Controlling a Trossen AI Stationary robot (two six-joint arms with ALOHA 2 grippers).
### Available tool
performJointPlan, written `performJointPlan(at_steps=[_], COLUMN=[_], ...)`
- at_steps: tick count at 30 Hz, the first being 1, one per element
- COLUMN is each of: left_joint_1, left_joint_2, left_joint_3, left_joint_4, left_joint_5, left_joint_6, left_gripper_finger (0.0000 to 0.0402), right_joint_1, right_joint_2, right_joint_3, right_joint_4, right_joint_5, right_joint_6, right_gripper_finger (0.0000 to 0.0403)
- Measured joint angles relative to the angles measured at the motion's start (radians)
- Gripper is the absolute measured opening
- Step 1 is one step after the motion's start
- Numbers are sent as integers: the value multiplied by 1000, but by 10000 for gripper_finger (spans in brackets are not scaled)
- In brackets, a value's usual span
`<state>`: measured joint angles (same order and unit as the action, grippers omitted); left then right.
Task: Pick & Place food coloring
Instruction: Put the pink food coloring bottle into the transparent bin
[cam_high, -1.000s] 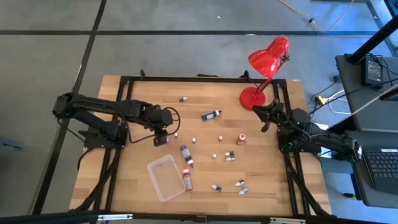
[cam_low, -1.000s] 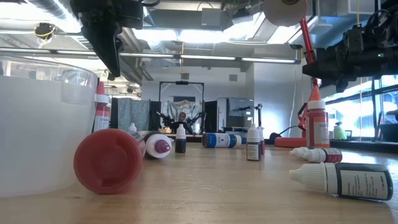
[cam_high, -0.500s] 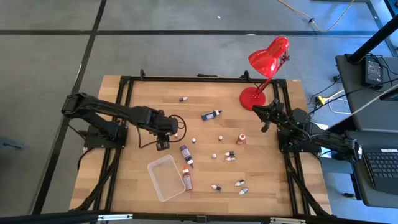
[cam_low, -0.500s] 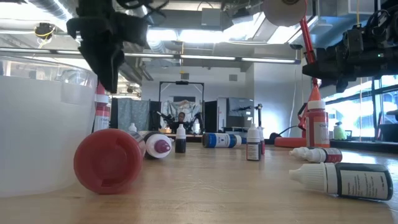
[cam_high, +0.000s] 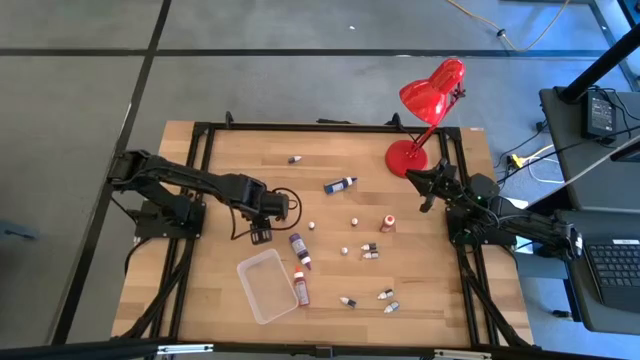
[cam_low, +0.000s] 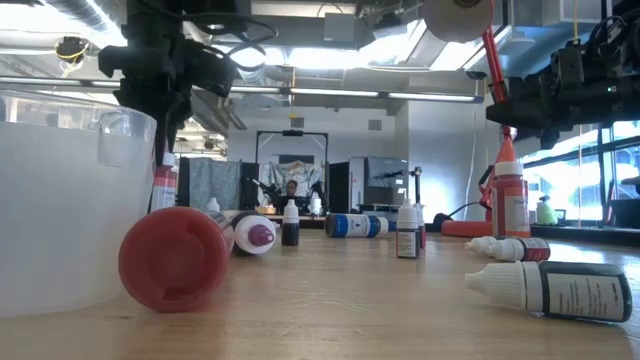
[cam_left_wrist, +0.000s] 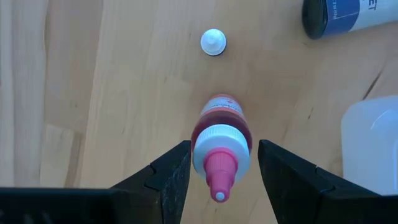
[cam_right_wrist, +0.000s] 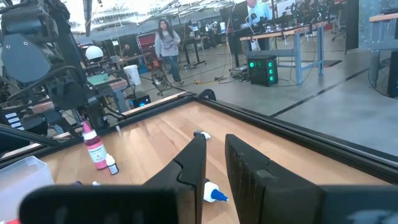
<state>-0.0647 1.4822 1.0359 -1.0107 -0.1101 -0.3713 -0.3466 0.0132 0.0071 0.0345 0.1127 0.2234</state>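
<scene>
A pink food coloring bottle (cam_left_wrist: 219, 134) with a white collar and pink tip stands upright on its base on the wooden table (cam_high: 340, 280). My left gripper (cam_left_wrist: 224, 146) points straight down over it, open, one finger on each side of its cap; I cannot tell whether a finger touches it. The right wrist view shows this bottle (cam_right_wrist: 94, 148) beneath that gripper (cam_right_wrist: 87, 115). My right gripper (cam_high: 412, 176) waits at the table's right edge, level and slightly open, holding nothing. Several other food coloring bottles lie scattered, among them a blue one (cam_high: 340, 184) and a purple one (cam_high: 299, 248).
A clear plastic tray (cam_high: 262, 286) sits near the front edge, with a red bottle (cam_high: 301, 289) lying beside it. A small white-capped bottle (cam_left_wrist: 212, 42) stands just beyond the pink one. A red desk lamp (cam_high: 428, 100) stands at the far right corner. People stand in the room behind.
My left gripper has come down and moved toward the table's middle, tipping until it points straight down over the upright pink bottle. Its fingers have stayed open. The bottles have not moved.
</scene>
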Motion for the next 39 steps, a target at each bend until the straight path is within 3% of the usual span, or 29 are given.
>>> performJointPlan(at_steps=[6,13,19,30,34,39], left_joint_1=[0,0,0,-21,-75,-191], left_joint_2=[0,0,0,-58,-63,-62], left_joint_3=[0,0,5,247,343,362], left_joint_4=[1,3,-7,-153,-176,-184], left_joint_5=[0,-1,-3,-21,15,65], left_joint_6=[0,16,19,6,-41,-153], left_gripper_finger=[174,114,114,114,114,114], right_joint_1=[0,0,0,0,0,0], right_joint_2=[0,0,0,0,5,14], right_joint_3=[0,0,0,0,0,0], right_joint_4=[0,0,0,0,0,0], right_joint_5=[0,0,0,0,0,2], right_joint_6=[-11,-23,-23,-47,-46,-46], right_gripper_finger=[65,65,65,65,65,65])
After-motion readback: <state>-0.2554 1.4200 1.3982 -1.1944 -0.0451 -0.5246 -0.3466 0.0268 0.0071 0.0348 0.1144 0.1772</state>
